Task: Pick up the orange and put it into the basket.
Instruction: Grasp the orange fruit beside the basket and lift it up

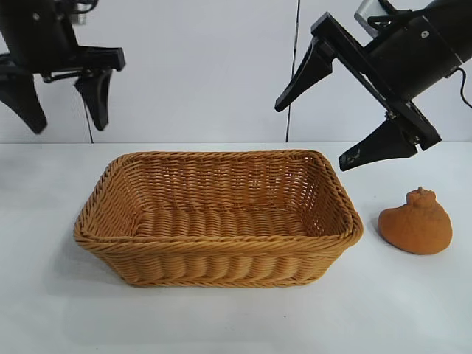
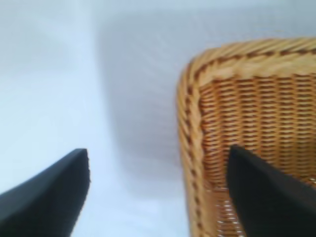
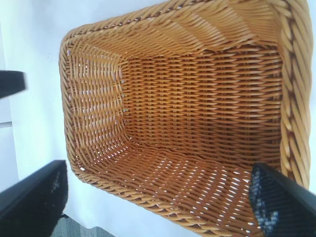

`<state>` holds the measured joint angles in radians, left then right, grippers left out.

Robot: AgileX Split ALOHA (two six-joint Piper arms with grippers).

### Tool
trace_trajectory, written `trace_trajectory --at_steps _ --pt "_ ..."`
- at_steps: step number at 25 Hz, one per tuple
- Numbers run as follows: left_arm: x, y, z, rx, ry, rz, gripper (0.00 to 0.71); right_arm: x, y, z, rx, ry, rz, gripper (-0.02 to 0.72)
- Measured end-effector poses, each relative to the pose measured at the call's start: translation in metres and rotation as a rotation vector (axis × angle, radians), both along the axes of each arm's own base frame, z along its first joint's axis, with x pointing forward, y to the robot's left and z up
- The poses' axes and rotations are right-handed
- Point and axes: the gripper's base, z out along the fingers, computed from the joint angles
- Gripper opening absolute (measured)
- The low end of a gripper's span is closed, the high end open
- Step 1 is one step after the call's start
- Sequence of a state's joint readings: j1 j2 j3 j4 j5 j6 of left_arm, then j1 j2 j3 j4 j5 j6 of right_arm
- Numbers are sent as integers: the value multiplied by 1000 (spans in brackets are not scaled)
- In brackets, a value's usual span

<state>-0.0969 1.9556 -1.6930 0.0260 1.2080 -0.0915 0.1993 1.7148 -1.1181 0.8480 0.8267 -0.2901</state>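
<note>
The orange [image 1: 415, 223], dull orange and lumpy with a small knob on top, lies on the white table to the right of the basket. The tan woven wicker basket [image 1: 221, 262] stands empty in the middle of the table; it also shows in the left wrist view [image 2: 197, 148] and the right wrist view [image 3: 98, 163]. My right gripper [image 1: 311, 137] hangs open and empty, high above the basket's right end and up-left of the orange. My left gripper [image 1: 66, 122] hangs open and empty, high at the far left, above the basket's left end. The orange is out of both wrist views.
The white table [image 1: 44, 310] runs around the basket on all sides. A pale wall with a dark vertical seam [image 1: 295, 66] stands behind. A grey floor patch [image 3: 74, 228] shows past the table edge in the right wrist view.
</note>
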Motion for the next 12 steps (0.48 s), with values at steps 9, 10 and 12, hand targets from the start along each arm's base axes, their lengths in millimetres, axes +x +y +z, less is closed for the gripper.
trace_trajectory --at_steps 9,10,12 --pt "-16 11 12 -29 -4 10 549 0 0 0 0 0 0 684" --pt "-22 11 17 -35 -11 6 549 0 0 0 0 0 0 684" --pt "-39 12 22 -37 -4 3 549 0 0 0 0 0 0 684"
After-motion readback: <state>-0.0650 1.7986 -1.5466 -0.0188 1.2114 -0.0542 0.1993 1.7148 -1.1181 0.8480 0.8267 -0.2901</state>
